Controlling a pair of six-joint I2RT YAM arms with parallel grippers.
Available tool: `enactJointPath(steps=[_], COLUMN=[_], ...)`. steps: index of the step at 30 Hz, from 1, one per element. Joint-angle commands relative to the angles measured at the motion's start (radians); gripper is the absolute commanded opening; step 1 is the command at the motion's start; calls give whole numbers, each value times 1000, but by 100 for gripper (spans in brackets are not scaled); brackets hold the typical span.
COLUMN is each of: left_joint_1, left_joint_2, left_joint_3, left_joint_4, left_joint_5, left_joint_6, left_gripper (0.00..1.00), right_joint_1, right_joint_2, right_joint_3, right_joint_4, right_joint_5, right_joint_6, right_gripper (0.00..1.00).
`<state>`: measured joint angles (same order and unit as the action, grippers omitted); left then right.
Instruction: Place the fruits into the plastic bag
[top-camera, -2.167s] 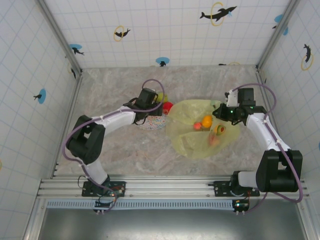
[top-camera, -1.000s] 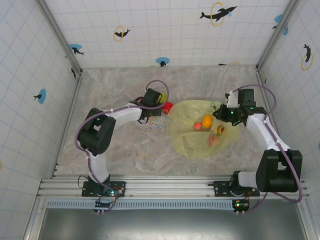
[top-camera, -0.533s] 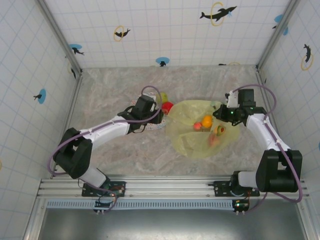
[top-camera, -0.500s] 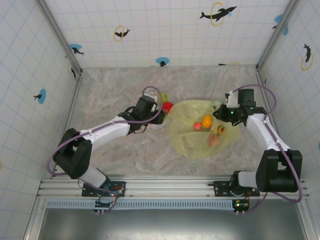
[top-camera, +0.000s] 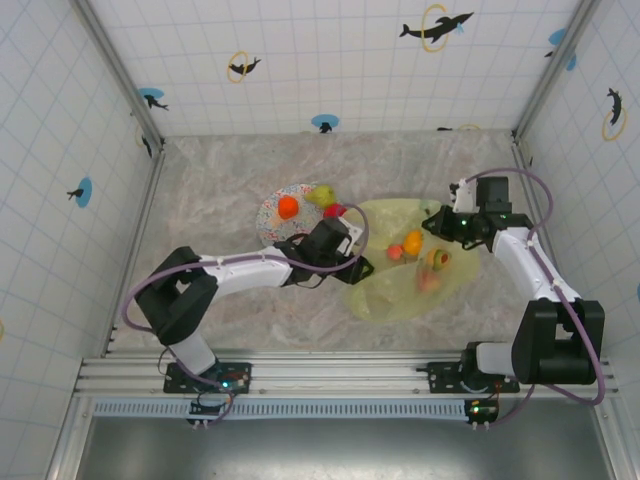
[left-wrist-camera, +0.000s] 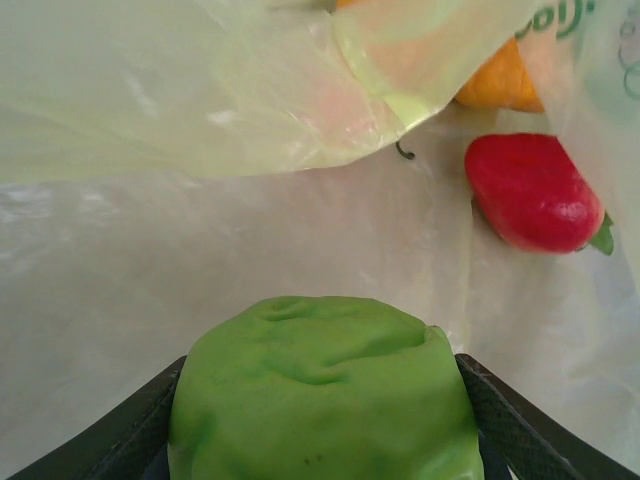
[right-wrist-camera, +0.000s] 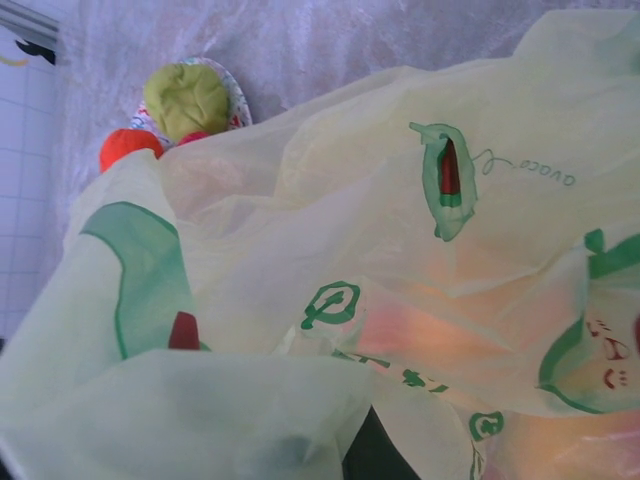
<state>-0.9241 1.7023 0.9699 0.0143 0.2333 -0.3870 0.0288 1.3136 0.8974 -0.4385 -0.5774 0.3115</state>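
My left end effector (top-camera: 352, 264) grips 1 green apple (left-wrist-camera: 320, 395) at the plastic bag (top-camera: 385, 295) mouth; my right end effector (top-camera: 437, 222) is clamped on its rim. I count 3 fruits (top-camera: 288, 206) on 1 plate (top-camera: 268, 222) and 4 in the bag.

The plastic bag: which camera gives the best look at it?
The top camera: it takes in the whole plastic bag lying on the table with fruit inside. The left wrist camera catches a folded edge from close up; the right wrist camera, its wrinkled printed surface.
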Motion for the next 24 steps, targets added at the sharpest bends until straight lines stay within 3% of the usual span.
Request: enactJointPath(steps=[1, 8, 24], left_joint_1=[-5, -7, -7], left_joint_2=[45, 180, 296], left_joint_3=[61, 214, 321], left_joint_4=[55, 79, 265], left_joint_5=[53, 49, -161], left_joint_6=[41, 42, -129], left_gripper=[53, 53, 55], right_joint_1=[18, 56, 72], right_joint_2=[-24, -31, -36], right_joint_3=[-13, -49, -48], right_joint_4=[78, 120, 93], right_joint_5=[-51, -62, -72], right_joint_6=[51, 84, 51], right_gripper=[0, 0, 0])
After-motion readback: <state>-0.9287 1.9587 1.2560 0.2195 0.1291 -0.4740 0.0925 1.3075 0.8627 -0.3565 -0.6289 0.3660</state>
